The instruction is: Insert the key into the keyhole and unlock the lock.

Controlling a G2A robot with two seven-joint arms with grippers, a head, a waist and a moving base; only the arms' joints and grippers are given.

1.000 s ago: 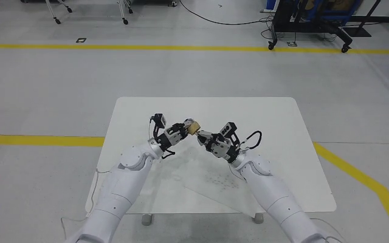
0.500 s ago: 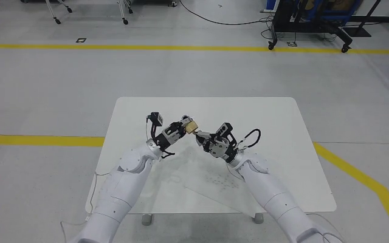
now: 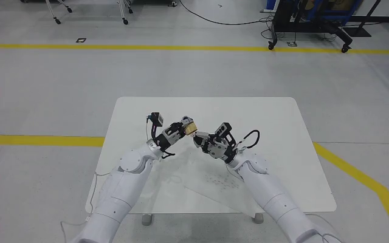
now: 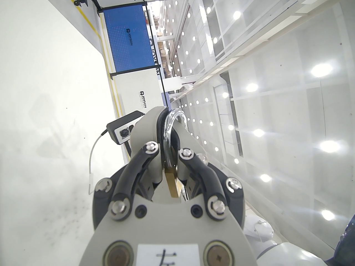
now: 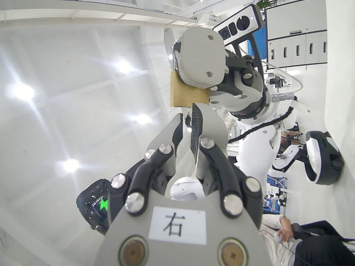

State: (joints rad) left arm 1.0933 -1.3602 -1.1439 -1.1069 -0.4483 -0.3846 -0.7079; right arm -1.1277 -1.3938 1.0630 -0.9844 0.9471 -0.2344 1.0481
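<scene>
Fingers [image 4: 144, 131] of the left gripper [image 4: 168, 132] are being clenched on the lock [image 4: 173, 185], shackle at the fingertips and brass body sticking out toward the right gripper. Fingers of the right gripper [image 5: 188, 119] are being pinched nearly together, tips just beside the lock body. Whether the key is between them cannot be told. Both are being held above the table [image 3: 273, 121].

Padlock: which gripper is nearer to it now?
Left. The left gripper clamps the padlock in its jaws; the right gripper is close beside it, pointing at its body.
</scene>
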